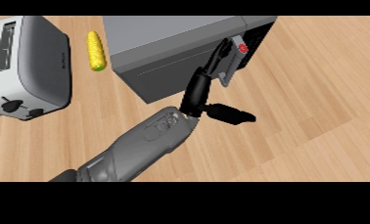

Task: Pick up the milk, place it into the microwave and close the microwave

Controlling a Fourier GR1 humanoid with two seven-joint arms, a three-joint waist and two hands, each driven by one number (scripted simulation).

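The grey microwave (173,32) stands at the top middle of the counter, its dark front (162,78) facing me and its door lying flat against the body. A red spot (242,48) shows on the upper end of its door handle. My left hand (196,93) reaches in from the lower left. Its fingers (217,61) are straight and lie against the door's right end, by a light grey handle piece (233,69). The thumb (231,114) sticks out to the right. No milk shows anywhere. My right hand is out of the picture.
A silver toaster (33,66) stands at the left edge. A yellow corn cob (96,51) lies between it and the microwave. Bare wooden counter (311,96) spreads to the right and in front.
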